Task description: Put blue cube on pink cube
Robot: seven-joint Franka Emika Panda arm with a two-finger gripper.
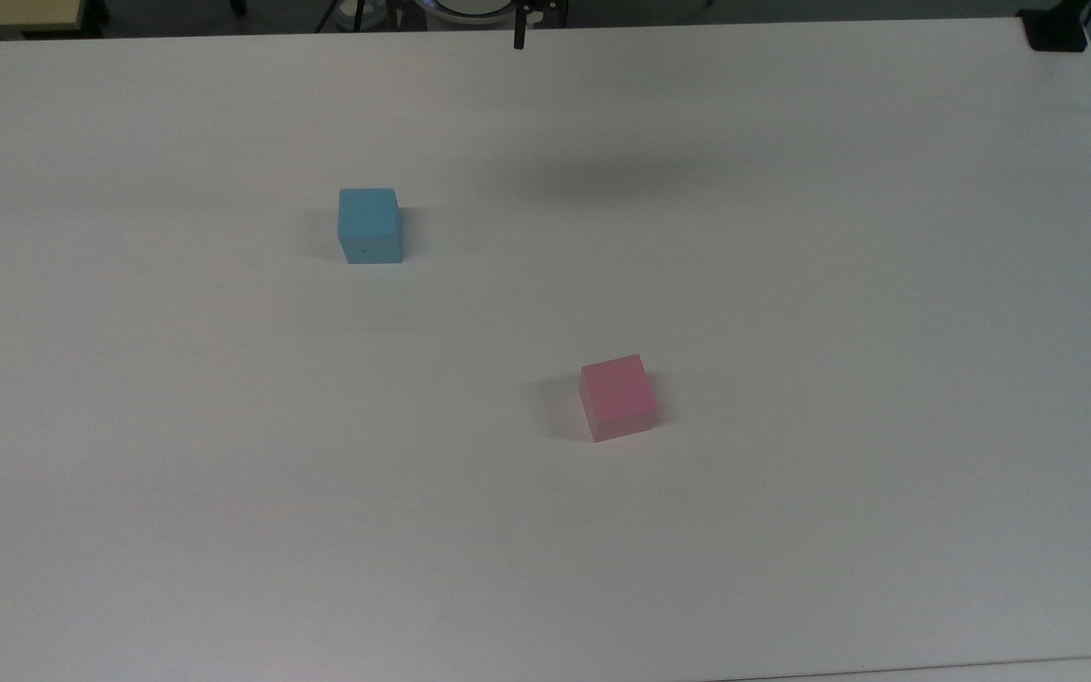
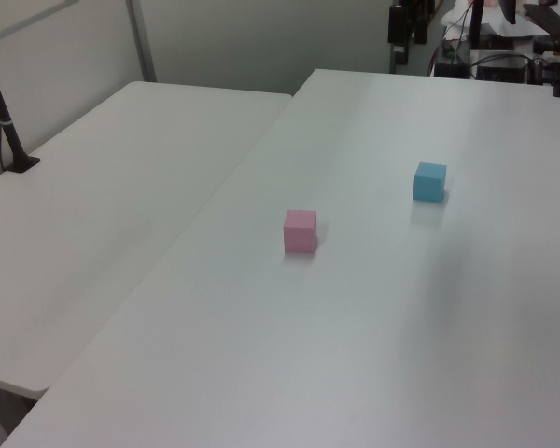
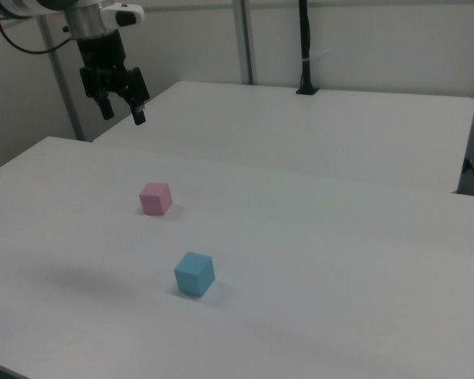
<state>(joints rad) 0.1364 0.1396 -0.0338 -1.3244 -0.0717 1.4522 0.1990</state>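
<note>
The blue cube [image 1: 369,224] rests on the white table [image 1: 792,474], left of centre in the top view. The pink cube [image 1: 617,397] sits apart from it, nearer the front and to the right in the top view. In the right view the pink cube [image 3: 155,198] lies behind the blue cube [image 3: 194,274]. My gripper [image 3: 124,115] hangs high in the air at the right view's upper left, well away from both cubes, open and holding nothing. A dark fingertip [image 1: 519,40] pokes in at the top view's upper edge. The left view has the blue cube [image 2: 430,181] right of the pink cube [image 2: 300,231].
A second white table [image 2: 103,187] adjoins along one side. A black pole on a base [image 2: 7,131] stands at its far edge. A black clamp [image 1: 1055,28] sits at the table's far right corner in the top view. Cables and equipment [image 2: 485,47] lie beyond the far end.
</note>
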